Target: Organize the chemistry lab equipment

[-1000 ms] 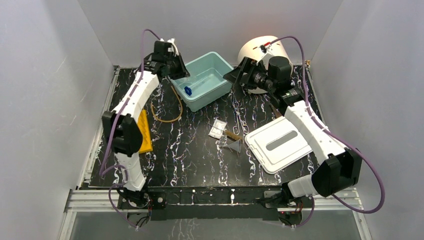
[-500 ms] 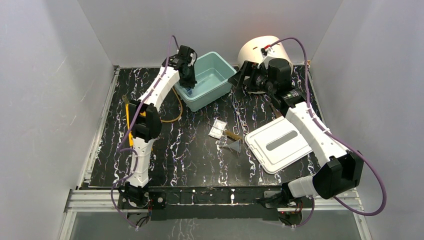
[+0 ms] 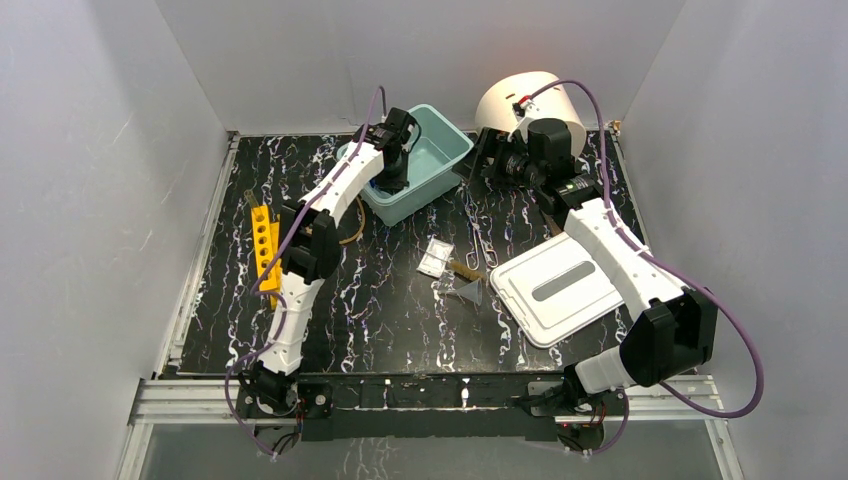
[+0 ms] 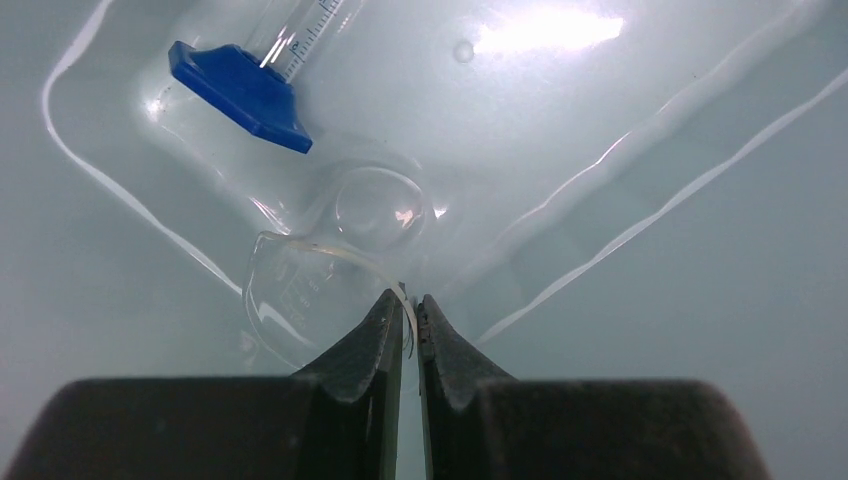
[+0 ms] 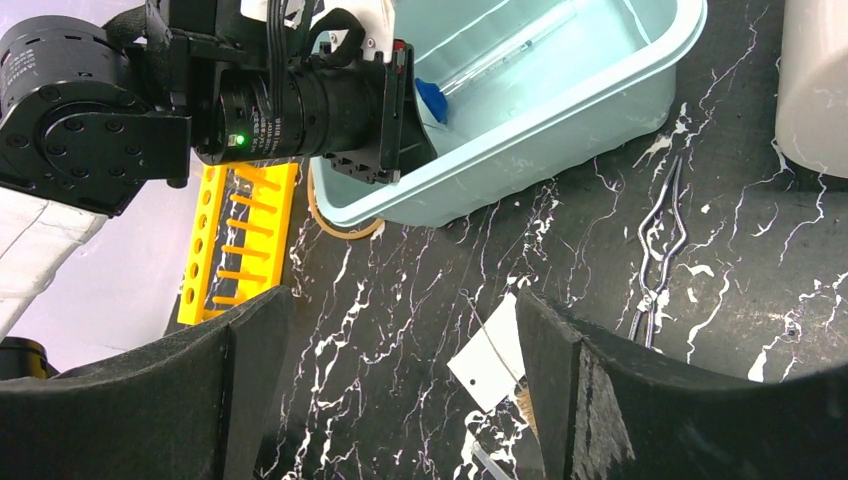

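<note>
My left gripper point(image 4: 410, 310) is down inside the light teal bin point(image 3: 448, 158), shut on the rim of the tiny glass beaker point(image 4: 320, 280). The blue-capped clear tube point(image 4: 240, 85) lies in the bin just beyond it. In the top view the left gripper point(image 3: 392, 180) is over the bin's near half. My right gripper point(image 5: 400, 310) is open and empty, held in the air right of the bin point(image 3: 487, 150). The clear flat packet point(image 3: 436, 257), the wire-handled brush point(image 3: 466, 268) and the clear funnel point(image 3: 466, 292) lie mid-table. Amber tubing point(image 3: 352, 228) lies left of the bin.
A yellow rack point(image 3: 264, 243) lies at the left. A white lid point(image 3: 557, 285) lies under the right arm. The cream cylinder point(image 3: 530, 95) stands at the back right. Metal tongs point(image 5: 660, 235) lie between the bin and the lid.
My left arm has gone down into the bin with the beaker. My right gripper has come down a little.
</note>
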{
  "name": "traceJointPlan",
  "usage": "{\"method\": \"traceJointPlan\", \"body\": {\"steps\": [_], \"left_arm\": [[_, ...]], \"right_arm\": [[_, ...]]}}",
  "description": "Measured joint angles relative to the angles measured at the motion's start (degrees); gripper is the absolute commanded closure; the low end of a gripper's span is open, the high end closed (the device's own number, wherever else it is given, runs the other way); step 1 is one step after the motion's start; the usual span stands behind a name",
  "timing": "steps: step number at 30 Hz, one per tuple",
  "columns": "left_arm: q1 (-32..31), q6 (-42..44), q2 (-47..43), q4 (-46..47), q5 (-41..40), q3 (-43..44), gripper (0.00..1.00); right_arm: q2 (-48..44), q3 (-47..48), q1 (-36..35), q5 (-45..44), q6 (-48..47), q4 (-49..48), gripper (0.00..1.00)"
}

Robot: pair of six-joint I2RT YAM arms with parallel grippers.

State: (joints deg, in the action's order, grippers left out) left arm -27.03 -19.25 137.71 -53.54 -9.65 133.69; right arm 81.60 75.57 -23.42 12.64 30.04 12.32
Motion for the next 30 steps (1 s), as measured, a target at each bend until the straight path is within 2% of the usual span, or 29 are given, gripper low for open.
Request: {"method": "traceJointPlan", "body": {"steps": [4, 6, 10, 21, 24, 27, 30], "left_arm": [[0.0, 0.5, 0.0, -0.3, -0.3, 0.0, 0.71], [-0.1, 0.7, 0.0, -0.4, -0.3, 0.2, 0.65], [0.0, 0.7, 0.0, -0.5, -0.2, 0.7, 0.61], [-0.1, 0.2, -3.4, 1.6, 2.3, 2.8, 0.6], [-0.1, 0.0, -6.4, 2.7, 2.5, 2.5, 0.55], [-0.1, -0.3, -11.4, 4.0, 2.5, 0.0, 0.44], [-0.1, -0.9, -16.8, 4.8, 2.5, -3.4, 0.38]], "right_arm": [[0.0, 0.0, 0.0, 0.2, 0.1, 0.0, 0.11], [0.0, 0.0, 0.0, 0.2, 0.0, 0.1, 0.11], [0.0, 0.0, 0.0, 0.2, 0.0, 0.4, 0.11], [0.0, 0.0, -0.6, -0.4, -0.5, 1.9, 0.1], [0.0, 0.0, -0.7, -0.9, -1.0, 2.9, 0.1], [0.0, 0.0, -1.0, -1.8, -2.0, 4.2, 0.11], [0.3, 0.0, -1.8, -3.6, -3.2, 5.8, 0.11]]}}
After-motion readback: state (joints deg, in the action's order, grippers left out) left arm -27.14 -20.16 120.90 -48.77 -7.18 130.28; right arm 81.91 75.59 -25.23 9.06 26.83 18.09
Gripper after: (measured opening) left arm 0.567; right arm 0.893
